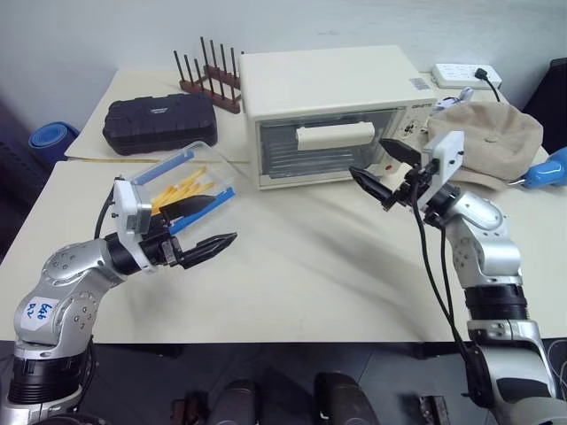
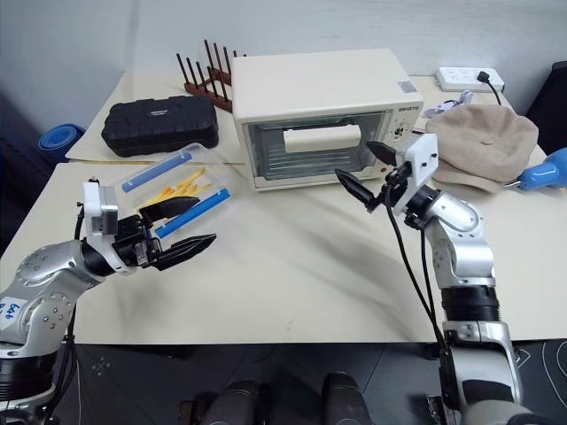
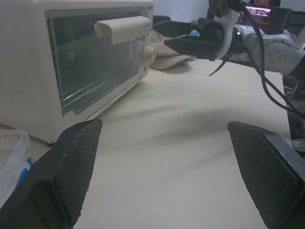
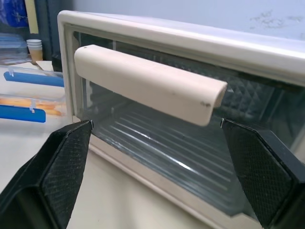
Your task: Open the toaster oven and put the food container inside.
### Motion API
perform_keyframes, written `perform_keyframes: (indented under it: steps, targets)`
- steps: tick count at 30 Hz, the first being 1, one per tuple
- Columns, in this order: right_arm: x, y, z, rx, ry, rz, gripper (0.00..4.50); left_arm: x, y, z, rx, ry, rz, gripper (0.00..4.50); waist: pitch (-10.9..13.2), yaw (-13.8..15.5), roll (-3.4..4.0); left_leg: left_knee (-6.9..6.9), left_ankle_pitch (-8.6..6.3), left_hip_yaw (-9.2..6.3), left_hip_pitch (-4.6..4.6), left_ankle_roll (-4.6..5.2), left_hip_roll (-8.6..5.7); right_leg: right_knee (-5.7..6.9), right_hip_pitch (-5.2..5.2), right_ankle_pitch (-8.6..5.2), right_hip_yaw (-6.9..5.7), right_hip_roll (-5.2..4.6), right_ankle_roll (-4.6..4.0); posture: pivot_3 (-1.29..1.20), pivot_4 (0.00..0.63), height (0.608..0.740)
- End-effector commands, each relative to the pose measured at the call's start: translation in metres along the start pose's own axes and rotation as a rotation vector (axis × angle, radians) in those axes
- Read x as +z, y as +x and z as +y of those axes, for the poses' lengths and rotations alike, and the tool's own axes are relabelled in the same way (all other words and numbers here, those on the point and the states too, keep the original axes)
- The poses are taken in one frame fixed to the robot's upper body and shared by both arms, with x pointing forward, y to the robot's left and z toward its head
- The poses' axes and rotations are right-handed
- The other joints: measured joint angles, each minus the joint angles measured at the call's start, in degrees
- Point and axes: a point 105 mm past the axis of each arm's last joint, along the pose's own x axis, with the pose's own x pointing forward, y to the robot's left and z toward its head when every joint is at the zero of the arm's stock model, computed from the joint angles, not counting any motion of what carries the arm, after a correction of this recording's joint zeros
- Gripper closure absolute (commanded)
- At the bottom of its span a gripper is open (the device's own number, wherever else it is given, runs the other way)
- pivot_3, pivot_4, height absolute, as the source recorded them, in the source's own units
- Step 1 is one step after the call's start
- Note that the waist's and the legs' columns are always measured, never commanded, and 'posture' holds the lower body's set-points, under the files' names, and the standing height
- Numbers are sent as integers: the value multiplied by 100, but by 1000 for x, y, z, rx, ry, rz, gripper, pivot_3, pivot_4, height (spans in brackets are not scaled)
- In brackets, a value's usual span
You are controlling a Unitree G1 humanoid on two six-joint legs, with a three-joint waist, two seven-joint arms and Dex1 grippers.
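The cream-white toaster oven point(image 1: 328, 88) stands at the back middle of the table, its glass door shut and its bar handle point(image 4: 150, 83) across the top of the door. Left of it lies the food container point(image 1: 182, 181), a clear box with blue clips and yellow sticks inside. My left gripper point(image 1: 223, 220) hovers open just in front of the container, one finger over its near edge, holding nothing. My right gripper point(image 1: 368, 157) is open and raised before the oven's right side, near the knobs, its fingers pointing at the door; the handle sits between them in the right wrist view.
A black textured case point(image 1: 159, 124) and a wooden peg rack point(image 1: 210, 75) sit behind the container. A beige cap point(image 1: 487, 142), a power strip point(image 1: 465, 75) and a blue object point(image 1: 549, 168) lie right of the oven. Bare tabletop point(image 1: 310, 257) stretches in front.
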Motion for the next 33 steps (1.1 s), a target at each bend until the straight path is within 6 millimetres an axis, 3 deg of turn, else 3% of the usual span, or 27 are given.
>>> perform_keyframes:
  steps: [1,3,8,13,17,21,24,28,33]
  targets:
    - [18,8,7,55,-44,-75,23,5,-1,-1,11,21,-22,0,0,-19,0,0,0,-3,-1,0,0,0,0,0,-3,-1,0,0,150,740]
    - [20,8,17,110,-57,-94,23,6,-2,0,26,12,-35,0,0,-30,1,-2,0,-8,-4,0,0,-1,0,0,-9,-2,0,0,150,740]
    - [3,-19,49,277,-100,-23,23,13,-4,12,82,-22,-74,0,0,-45,1,-8,-2,-12,-7,-3,6,-5,-3,0,-15,-1,0,0,150,740]
    - [-17,-38,59,317,-156,63,0,26,11,37,161,-44,-143,1137,3,-33,-3,-1,8,-2,-6,-14,10,-5,-3,0,-15,9,1,0,150,740]
    - [-20,-38,59,311,-173,69,0,20,45,60,214,-48,-135,2432,3,-23,-4,1,23,-5,-5,-19,5,4,-1,1,-19,10,3,0,150,740]
    - [-23,-39,60,303,-186,77,0,8,80,46,74,-14,-74,3552,3,-35,-4,-12,23,-5,-5,-20,3,1,-6,2,-24,13,4,0,150,740]
    - [-27,-43,59,275,-190,89,0,-7,95,38,7,35,-4,4449,5,-26,-7,-16,22,-7,-7,-20,2,-2,-9,2,-31,13,4,0,150,740]
    - [-43,-71,57,203,-188,152,0,-24,100,32,-25,84,62,4483,5,14,-7,-9,23,-11,-10,-20,-1,-2,-5,2,-35,10,4,0,150,740]
    - [-56,-135,56,68,-139,272,0,-61,95,18,-62,176,206,4483,5,167,-7,-3,24,-12,-12,-17,-7,-3,-1,2,-33,5,6,0,150,740]
